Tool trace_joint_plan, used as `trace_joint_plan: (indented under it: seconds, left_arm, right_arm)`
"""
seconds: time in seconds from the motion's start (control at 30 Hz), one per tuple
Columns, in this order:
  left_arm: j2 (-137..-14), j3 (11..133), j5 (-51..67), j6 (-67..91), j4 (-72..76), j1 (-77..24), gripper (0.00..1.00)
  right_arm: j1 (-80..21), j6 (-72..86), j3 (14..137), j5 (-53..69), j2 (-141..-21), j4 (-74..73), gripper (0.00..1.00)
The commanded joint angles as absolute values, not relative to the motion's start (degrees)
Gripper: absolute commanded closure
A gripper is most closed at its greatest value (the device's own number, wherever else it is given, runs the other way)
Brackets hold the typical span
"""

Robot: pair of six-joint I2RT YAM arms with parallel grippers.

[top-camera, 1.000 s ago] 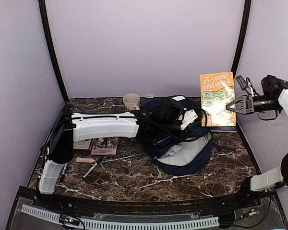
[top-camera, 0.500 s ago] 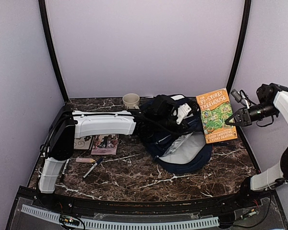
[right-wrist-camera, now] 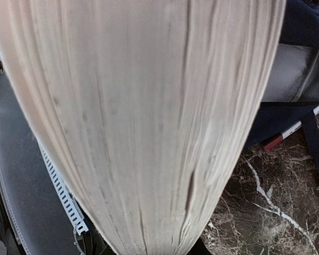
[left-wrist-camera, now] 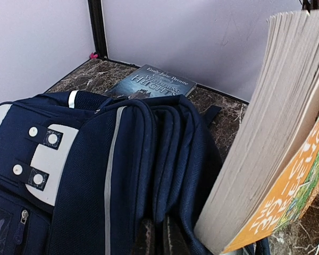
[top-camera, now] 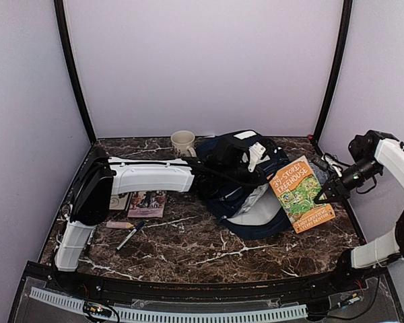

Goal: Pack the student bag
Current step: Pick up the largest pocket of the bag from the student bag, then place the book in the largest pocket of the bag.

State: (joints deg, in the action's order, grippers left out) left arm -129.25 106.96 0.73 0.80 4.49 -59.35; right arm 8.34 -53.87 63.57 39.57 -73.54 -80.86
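The student bag (top-camera: 252, 214), navy with a grey lining, lies in the middle of the table. Its white patch with studs shows in the left wrist view (left-wrist-camera: 48, 164). My left gripper (top-camera: 250, 171) is shut on a fold of the bag's fabric near its opening (left-wrist-camera: 159, 234). My right gripper (top-camera: 325, 193) is shut on an orange paperback, "The 39-Storey Treehouse" (top-camera: 298, 194). It holds the book tilted at the bag's right edge. The book's page block fills the right wrist view (right-wrist-camera: 143, 117) and hides those fingers. It also shows in the left wrist view (left-wrist-camera: 276, 133).
A cream mug (top-camera: 184, 142) stands at the back. Small booklets (top-camera: 146, 204), a marker (top-camera: 130, 235) and a pale eraser-like stick (top-camera: 119, 225) lie at the left. A dark blue book, "Wuthering Heights" (left-wrist-camera: 151, 85), lies to the right of the bag near the right wall.
My right gripper has brought the orange book down from upright at the back right, leftward and tilted against the bag. My left gripper has shifted slightly with the bag's fabric.
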Motion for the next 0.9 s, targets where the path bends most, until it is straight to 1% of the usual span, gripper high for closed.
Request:
trace_joint_plan:
  seconds: [0.0,0.17,0.27,0.37,0.63,0.8,0.87]
  left_arm:
    - [-128.4,109.1,-4.4,3.5,9.6,-57.8,1.00]
    - [-128.3,109.8,-2.2,4.7,11.0,-57.9,1.00]
    - [-128.3,110.0,-0.8,4.9,12.8,-58.4,1.00]
    - [-128.1,110.6,-0.3,3.7,13.1,-59.3,1.00]
    - [-126.4,110.9,-1.6,-0.1,14.8,-62.5,1.00]
    - [-126.0,111.6,-3.9,-1.6,15.5,-63.7,1.00]
    - [-125.1,112.5,-5.4,-2.6,15.8,-64.2,1.00]
  right_arm:
    - [7.8,-55.9,62.3,38.2,-74.2,-81.3,1.00]
    - [7.2,-54.4,58.4,36.5,-74.2,-81.2,1.00]
    - [7.2,-53.3,55.9,35.9,-76.4,-81.2,1.00]
    - [7.2,-51.7,56.3,37.4,-79.3,-81.2,1.00]
    - [6.8,-47.3,60.8,36.1,-88.7,-81.2,1.00]
    - [6.7,-41.6,65.6,38.8,-94.5,-81.2,1.00]
    - [5.5,-40.6,70.2,39.5,-96.7,-81.1,1.00]
